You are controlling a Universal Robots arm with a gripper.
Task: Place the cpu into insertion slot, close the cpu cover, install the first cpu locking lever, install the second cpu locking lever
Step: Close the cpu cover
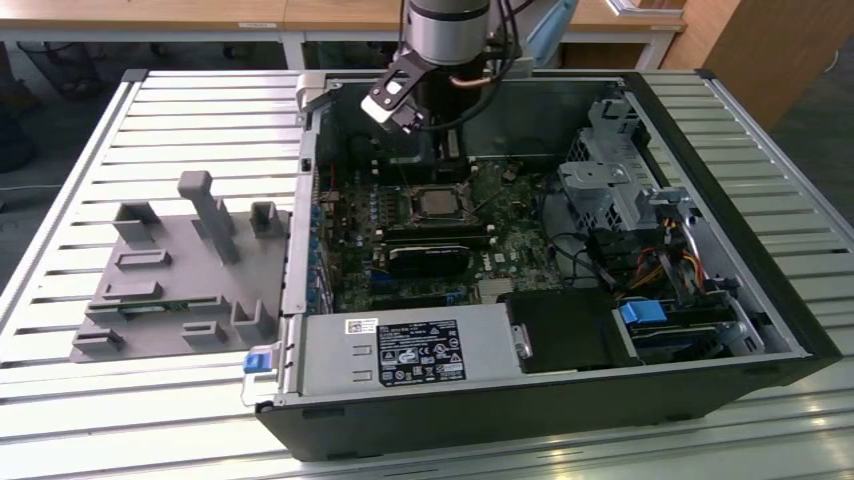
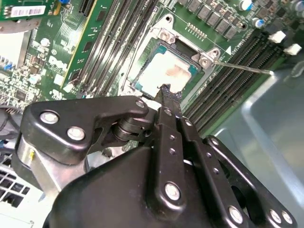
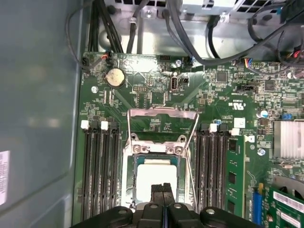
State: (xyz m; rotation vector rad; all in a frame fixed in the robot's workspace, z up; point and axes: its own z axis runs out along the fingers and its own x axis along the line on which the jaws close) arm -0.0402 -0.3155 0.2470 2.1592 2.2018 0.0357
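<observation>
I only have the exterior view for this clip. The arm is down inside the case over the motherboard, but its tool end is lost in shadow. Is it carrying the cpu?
Observer: No. In the first wrist view the gripper is shut, with nothing between its fingers.
Operator: So where is the cpu?
Observer: The cpu lies in the insertion slot, pale metal top up. The fingertips are at its edge, but I can't tell whether they touch it.
Operator: Is the cover down?
Observer: No. The cpu cover stands raised on the slot's side away from the gripper, and the motherboard shows through its opening.
</observation>
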